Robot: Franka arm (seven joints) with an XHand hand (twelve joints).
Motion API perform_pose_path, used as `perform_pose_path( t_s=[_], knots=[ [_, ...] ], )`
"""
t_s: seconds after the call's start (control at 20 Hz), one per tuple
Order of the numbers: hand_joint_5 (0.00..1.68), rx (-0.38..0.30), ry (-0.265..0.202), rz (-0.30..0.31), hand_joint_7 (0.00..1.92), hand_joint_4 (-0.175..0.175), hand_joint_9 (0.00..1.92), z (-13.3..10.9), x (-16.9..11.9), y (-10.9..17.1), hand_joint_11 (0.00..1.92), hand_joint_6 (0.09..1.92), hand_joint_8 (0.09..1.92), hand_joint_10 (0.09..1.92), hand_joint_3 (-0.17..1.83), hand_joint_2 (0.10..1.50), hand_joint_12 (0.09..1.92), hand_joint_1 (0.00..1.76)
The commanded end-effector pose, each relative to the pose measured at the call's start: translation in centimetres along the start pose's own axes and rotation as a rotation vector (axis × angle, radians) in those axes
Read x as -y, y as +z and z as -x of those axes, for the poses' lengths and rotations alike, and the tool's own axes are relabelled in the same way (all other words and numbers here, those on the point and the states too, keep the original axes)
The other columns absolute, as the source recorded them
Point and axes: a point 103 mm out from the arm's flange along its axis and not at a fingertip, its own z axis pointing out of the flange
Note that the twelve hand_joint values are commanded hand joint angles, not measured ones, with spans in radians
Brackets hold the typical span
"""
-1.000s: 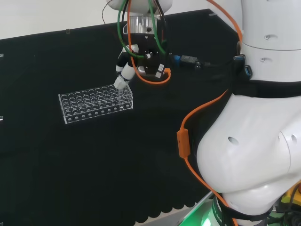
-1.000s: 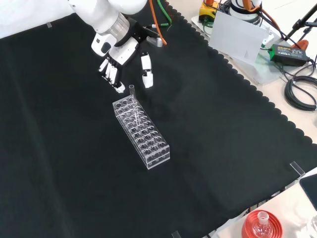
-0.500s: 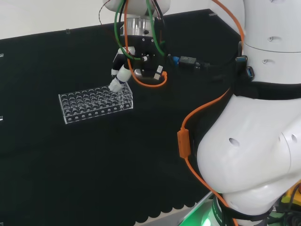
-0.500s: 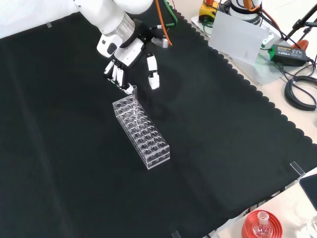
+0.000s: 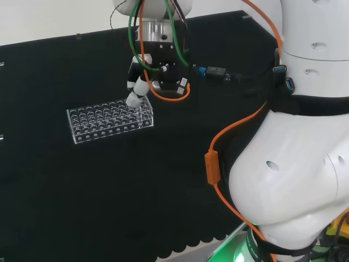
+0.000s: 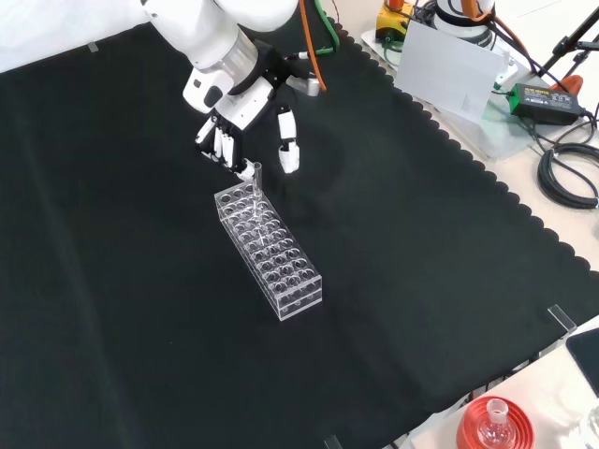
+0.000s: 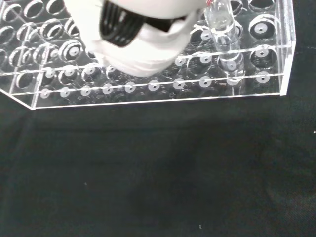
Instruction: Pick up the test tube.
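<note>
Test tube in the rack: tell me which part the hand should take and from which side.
Take the test tube by its bare upper part, which stands above the rack; the lower part sits in a hole second from the rack's end, walled in by clear plastic. It stands upright, so the hand should probably come from above, at the rack's end, and lift straight up.

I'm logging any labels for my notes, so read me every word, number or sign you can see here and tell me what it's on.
None can be read.
The clear rack, the test tube and the robot hand bear no print that shows.
The black box beside the cloth, front view: a label, too small to read.
</note>
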Motion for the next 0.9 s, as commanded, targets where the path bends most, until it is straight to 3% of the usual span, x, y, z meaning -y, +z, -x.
perform_pose_path(
  t_s=[0.05,0.1,0.25,0.35,0.5,0.6,0.7,0.9],
  knots=[
    [0.82,0.031,0.013,0.008,1.01,-0.1,0.72,0.3,-0.4,0.3,0.12,0.9,0.72,0.77,0.75,0.63,1.56,1.16],
    [0.83,0.033,0.014,0.009,1.04,-0.105,0.74,0.3,-0.5,0.4,0.13,0.9,0.71,0.76,0.76,0.63,1.55,1.16],
    [0.98,0.04,0.019,0.014,1.09,-0.12,0.78,0.3,-0.6,0.4,0.16,0.97,0.69,0.74,0.35,0.91,1.55,1.15],
    [1.01,0.044,0.017,0.021,1.11,-0.129,0.8,0.4,-0.7,0.3,0.18,0.96,0.68,0.73,0.18,1.0,1.54,1.15],
    [1.03,0.061,0.018,0.033,1.16,-0.159,0.84,0.4,-1.0,0.1,0.22,0.93,0.67,0.71,0.11,1.03,1.53,1.16],
    [1.03,0.074,0.018,0.042,1.11,-0.172,0.87,0.3,-1.1,-0.1,0.24,0.92,0.81,0.7,0.06,1.05,1.52,1.23],
    [1.04,0.091,0.016,0.051,1.1,-0.175,0.89,0.2,-1.3,-0.2,0.26,0.9,0.86,0.69,0.04,1.05,1.51,1.26],
    [1.09,0.123,0.01,0.065,1.15,-0.175,1.0,-0.2,-1.6,-0.4,0.33,0.8,0.78,0.65,0.01,1.04,1.46,1.28]
  ],
)
